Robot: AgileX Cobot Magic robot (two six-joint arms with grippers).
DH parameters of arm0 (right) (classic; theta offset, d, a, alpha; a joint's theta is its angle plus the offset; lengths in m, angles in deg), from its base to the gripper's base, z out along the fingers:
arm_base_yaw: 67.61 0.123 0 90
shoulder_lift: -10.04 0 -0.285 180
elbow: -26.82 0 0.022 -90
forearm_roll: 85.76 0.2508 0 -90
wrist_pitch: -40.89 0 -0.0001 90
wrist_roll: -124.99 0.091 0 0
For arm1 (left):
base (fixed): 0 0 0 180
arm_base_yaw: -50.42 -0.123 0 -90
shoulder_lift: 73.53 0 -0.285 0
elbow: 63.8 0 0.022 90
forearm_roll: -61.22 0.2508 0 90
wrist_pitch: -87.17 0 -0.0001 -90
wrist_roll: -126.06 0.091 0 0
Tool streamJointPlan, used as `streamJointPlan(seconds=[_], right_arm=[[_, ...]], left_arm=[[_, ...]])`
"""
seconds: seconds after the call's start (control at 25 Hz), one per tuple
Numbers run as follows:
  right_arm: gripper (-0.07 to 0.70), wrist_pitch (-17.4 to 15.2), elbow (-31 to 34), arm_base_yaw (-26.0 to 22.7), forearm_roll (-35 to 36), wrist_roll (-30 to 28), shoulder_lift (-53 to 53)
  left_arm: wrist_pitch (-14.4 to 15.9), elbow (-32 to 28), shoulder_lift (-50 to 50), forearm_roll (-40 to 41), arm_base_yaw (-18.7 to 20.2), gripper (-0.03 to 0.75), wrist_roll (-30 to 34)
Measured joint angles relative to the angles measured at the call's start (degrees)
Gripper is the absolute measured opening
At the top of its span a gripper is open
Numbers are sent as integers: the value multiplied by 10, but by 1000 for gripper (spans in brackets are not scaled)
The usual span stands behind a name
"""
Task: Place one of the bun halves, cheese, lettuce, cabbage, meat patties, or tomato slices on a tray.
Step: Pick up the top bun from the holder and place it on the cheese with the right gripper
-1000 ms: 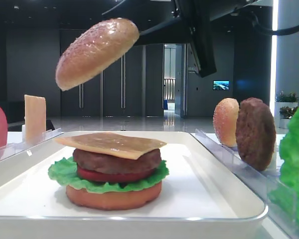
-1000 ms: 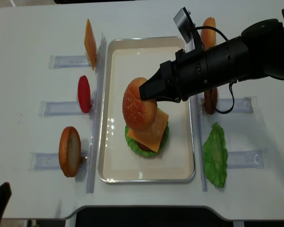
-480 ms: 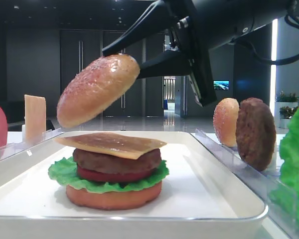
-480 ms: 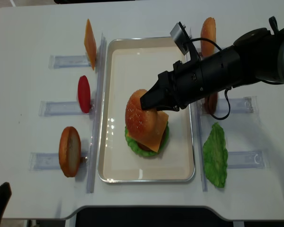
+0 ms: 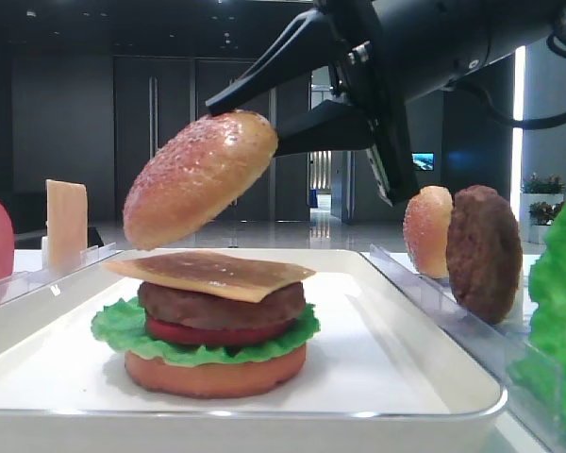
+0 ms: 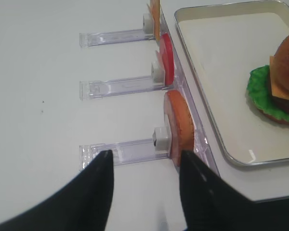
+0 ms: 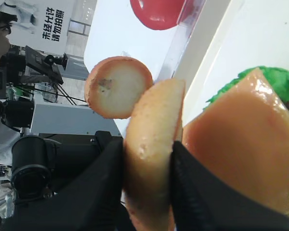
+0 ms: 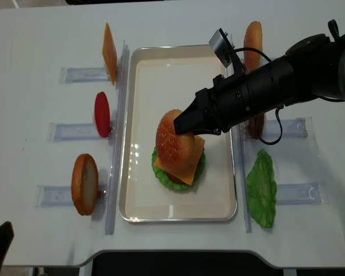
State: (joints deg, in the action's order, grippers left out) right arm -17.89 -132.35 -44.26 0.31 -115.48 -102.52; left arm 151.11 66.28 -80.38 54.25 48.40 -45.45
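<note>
My right gripper [image 5: 252, 125] is shut on a domed, speckled bun top [image 5: 200, 177], held tilted just above the burger stack and not touching it. The stack sits on the white tray [image 5: 415, 382]: flat bottom bun [image 5: 215, 370], green lettuce [image 5: 118, 326], red tomato slice [image 5: 217, 333], brown patty [image 5: 222, 304] and a cheese slice [image 5: 212, 272] on top. From overhead the bun top [image 8: 171, 141] covers the stack's left part. In the right wrist view both fingers [image 7: 103, 183] pinch the bun top's edge [image 7: 154, 130]. My left gripper [image 6: 144, 161] is open and holds nothing, high over the table left of the tray.
Clear racks flank the tray [image 8: 137, 198]. On the left stand a cheese slice [image 8: 109, 46], a tomato slice [image 8: 102, 114] and a bun half [image 8: 84, 184]. On the right are a bun [image 8: 253, 37], a patty [image 8: 256, 125] partly behind the arm, and lettuce [image 8: 261, 187].
My right gripper has carried the bun top down and slightly right, closer to the cheese on the stack. The left gripper has not moved.
</note>
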Motion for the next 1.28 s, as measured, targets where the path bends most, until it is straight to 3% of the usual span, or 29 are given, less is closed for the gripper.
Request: streamJointPlan(seconds=[0.96,1.28], right_arm=[[216,-3,0,0,4,2,-25],[314,20,0,0,0,2,-25]], left_arm=[[0,0,0,0,0,345,0],[0,0,0,0,0,345,0]])
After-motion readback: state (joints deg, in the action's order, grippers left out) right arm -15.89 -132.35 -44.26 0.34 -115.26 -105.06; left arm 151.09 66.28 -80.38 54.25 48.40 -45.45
